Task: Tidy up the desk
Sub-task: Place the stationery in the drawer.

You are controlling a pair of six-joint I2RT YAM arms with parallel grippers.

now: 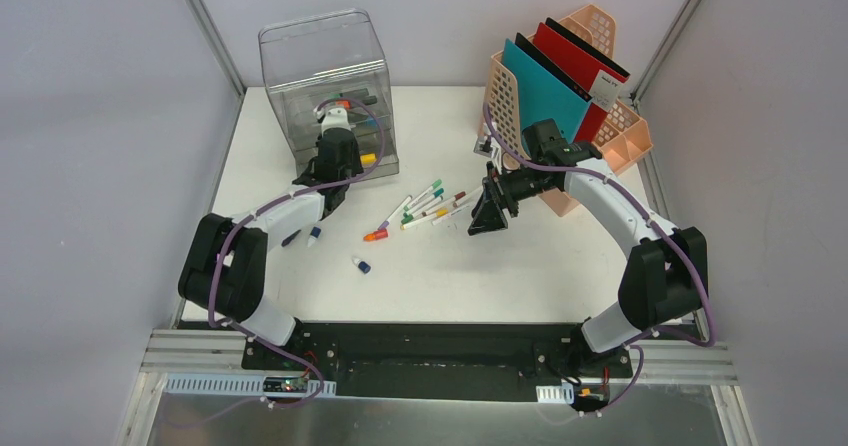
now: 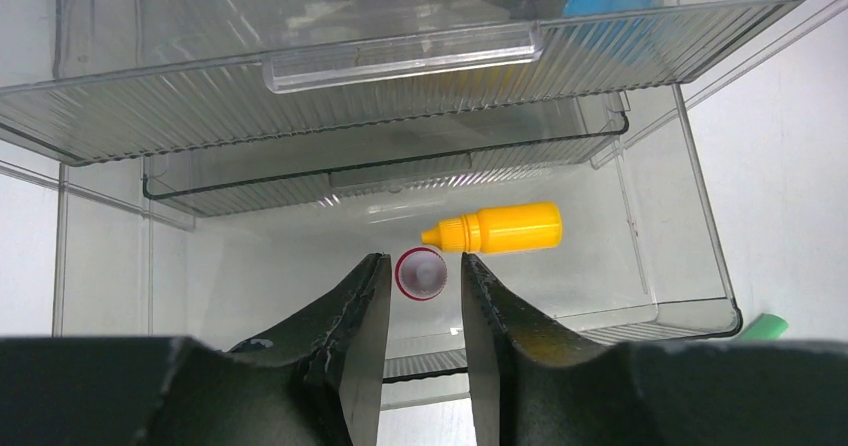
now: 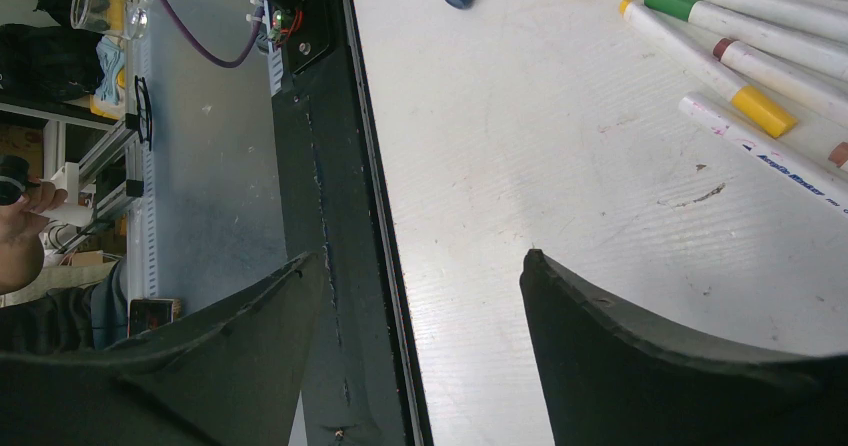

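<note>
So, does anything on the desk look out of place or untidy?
Yes. Markers lie scattered at mixed angles in the middle of the desk, and a small blue-capped bottle lies alone nearby, outside any container.

Desk (image 1: 440, 286) white. Drawer unit (image 1: 325, 61) clear, fronts ribbed. Dropper bottle (image 2: 505, 228) yellow. File rack (image 1: 628, 138) peach, latticed. Teal folder (image 1: 545, 91), red folder (image 1: 572, 61).

Drawer unit (image 1: 325, 91) far left on desk (image 1: 450, 276); file rack (image 1: 620, 136) far right; markers (image 1: 432, 204) between; bottle (image 2: 495, 229) in open drawer (image 2: 655, 206).

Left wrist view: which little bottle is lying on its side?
The yellow bottle, flat in the open drawer; the red-rimmed one shows only its round end.
</note>
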